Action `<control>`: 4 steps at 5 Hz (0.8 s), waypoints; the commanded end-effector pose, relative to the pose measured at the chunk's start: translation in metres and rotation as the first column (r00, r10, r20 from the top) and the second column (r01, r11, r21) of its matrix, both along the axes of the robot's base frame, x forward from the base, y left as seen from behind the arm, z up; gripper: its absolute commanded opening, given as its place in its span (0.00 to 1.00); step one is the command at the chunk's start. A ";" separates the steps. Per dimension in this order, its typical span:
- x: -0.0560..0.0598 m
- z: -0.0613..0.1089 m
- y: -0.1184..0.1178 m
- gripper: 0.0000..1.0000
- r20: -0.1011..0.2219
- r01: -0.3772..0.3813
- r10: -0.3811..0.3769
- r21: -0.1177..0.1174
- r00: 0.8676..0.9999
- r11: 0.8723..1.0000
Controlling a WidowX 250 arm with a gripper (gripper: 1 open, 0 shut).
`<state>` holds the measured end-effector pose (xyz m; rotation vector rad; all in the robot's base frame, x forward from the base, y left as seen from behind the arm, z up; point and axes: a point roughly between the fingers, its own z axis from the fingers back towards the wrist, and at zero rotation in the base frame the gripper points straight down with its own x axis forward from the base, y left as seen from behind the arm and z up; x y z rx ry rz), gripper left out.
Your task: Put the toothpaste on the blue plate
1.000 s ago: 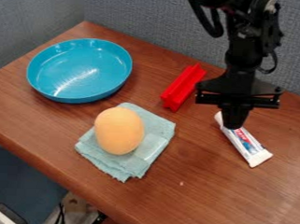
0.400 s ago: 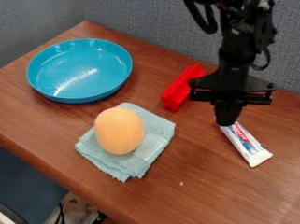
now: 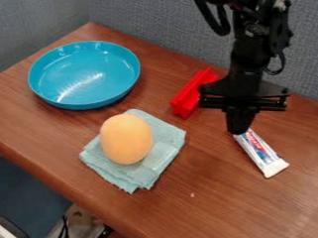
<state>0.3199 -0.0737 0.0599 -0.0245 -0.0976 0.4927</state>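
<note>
The claw (image 3: 240, 125) hangs clenched, grasping nothing, just above the toothpaste (image 3: 261, 151) — lying flat on the surface (image 3: 224, 208), long axis diagonal, cap end hidden under the claw. The blue plate (image 3: 85, 74) sits empty — well apart.

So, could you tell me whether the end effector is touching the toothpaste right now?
Cannot tell. In the only camera view, the end effector points down at the far end of the toothpaste and hides that end, so neither contact nor a gap shows.

gripper (image 3: 241, 123) shut, just left of toothpaste (image 3: 261, 151) | blue plate (image 3: 85, 74) far left
</note>
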 end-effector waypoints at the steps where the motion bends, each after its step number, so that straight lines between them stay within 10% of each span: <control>1: 0.010 0.030 0.004 0.00 0.086 -0.020 0.021 -0.012 0.996 1.000; 4: 0.009 0.036 0.002 0.00 0.071 -0.049 0.050 -0.020 0.996 0.999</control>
